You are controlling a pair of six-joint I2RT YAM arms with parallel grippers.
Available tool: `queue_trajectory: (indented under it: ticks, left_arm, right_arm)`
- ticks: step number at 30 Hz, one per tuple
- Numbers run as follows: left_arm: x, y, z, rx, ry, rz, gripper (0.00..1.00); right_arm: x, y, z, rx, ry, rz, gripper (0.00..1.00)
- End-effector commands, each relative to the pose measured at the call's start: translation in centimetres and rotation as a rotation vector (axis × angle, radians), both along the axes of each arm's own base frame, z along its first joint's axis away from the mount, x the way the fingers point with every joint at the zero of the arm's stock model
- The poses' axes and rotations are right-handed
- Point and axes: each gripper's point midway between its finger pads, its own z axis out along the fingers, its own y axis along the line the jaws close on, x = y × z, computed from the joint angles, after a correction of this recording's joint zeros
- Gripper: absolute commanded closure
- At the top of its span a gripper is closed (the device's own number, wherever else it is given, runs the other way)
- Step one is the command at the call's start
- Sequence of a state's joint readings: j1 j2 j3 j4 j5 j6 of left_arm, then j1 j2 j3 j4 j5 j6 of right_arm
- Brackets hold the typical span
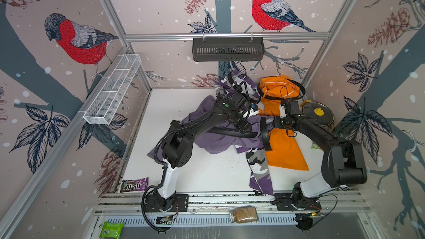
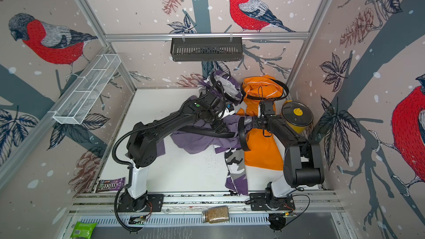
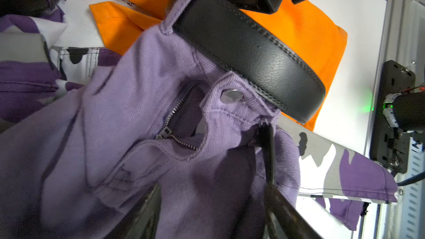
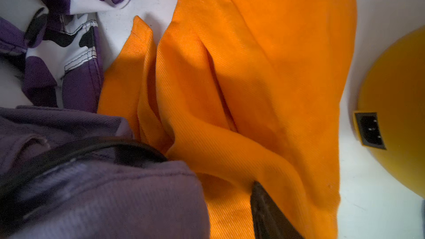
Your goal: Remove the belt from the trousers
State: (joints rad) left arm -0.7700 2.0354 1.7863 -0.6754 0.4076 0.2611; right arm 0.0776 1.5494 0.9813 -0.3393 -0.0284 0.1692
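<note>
A white mesh rack (image 1: 112,88) hangs on the left wall and a black slotted basket (image 1: 227,49) on the back rail. A jar (image 1: 243,214) of brown grains lies on the front rail. A lidded yellow pot (image 1: 318,113) stands at the table's right edge.

The left gripper (image 3: 211,191) points down onto the lilac trousers (image 1: 207,139), fingers apart with waistband cloth between them. The belt (image 3: 248,49) passes through a lilac loop and arcs toward the right gripper (image 1: 271,120). Only 1 of its fingers shows, so I cannot tell its hold.

The camouflage trousers (image 1: 258,164) reach the front edge, beside the orange trousers (image 1: 282,148). The white table (image 1: 184,168) shows open surface left of the heap.
</note>
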Motion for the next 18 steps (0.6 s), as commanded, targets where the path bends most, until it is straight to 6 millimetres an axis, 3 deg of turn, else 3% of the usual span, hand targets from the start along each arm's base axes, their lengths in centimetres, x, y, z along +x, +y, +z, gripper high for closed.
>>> queue_trajectory:
  ticks: [1,4,7,14,18]
  left_arm:
    - [-1.2,-0.3,2.2,-0.066,0.026,-0.039,0.31]
    - [-1.4,-0.2,3.5,-0.083,0.015,-0.044,0.31]
    - [-1.9,0.1,3.5,-0.069,0.029,-0.061,0.31]
    - [-2.1,0.7,-0.8,0.015,0.091,-0.056,0.32]
    - [-3.1,1.0,-1.7,0.025,0.139,-0.063,0.46]
  right_arm:
    - [0.0,0.3,0.0,0.004,-0.004,0.018,0.44]
    - [0.0,0.3,0.0,0.005,-0.002,0.022,0.44]
    - [0.0,0.4,-0.1,0.009,-0.001,0.027,0.44]
    - [0.0,0.6,-0.3,0.012,0.003,0.031,0.43]
    - [-0.1,0.5,-0.1,0.007,0.002,0.029,0.43]
